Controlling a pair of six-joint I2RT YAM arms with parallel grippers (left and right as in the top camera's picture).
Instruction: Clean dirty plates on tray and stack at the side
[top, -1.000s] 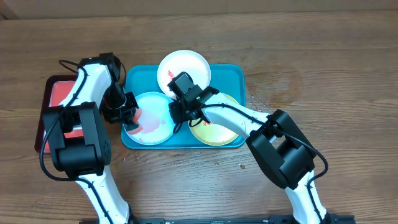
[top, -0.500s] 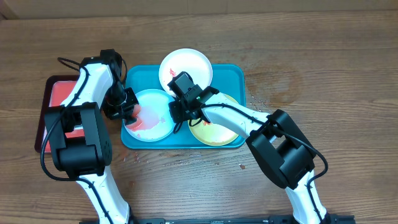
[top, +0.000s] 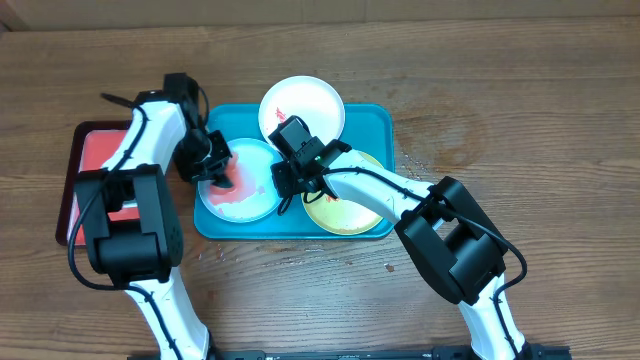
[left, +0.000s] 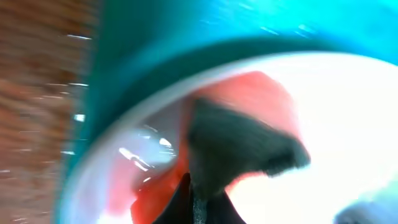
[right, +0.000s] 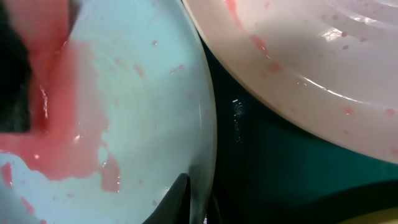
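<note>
Overhead, the left gripper (top: 215, 168) sits low over the near-left part of the light blue plate (top: 250, 196), which lies in the tray (top: 370, 120). Its jaws appear clamped on a dark sponge (left: 239, 146), though the left wrist view is blurred. Just ahead of that sponge and under it spreads a red smear (right: 56, 143), wet and streaked across the plate's floor. The right gripper (top: 283, 182) is on the opposite rim, and in the right wrist view its jaws look pinched on the plate's edge, one finger inside and one outside. The white plate (top: 310, 100) lies just beyond this gripper and the yellow-green plate (top: 345, 215) below its arm. To wipe well, I judge the sponge should be pressed flat and swept in overlapping strokes from the rim toward the right gripper, which must brace the plate firmly. Pressing too hard near the rim could tip the shallow plate or slide it against the white one.
</note>
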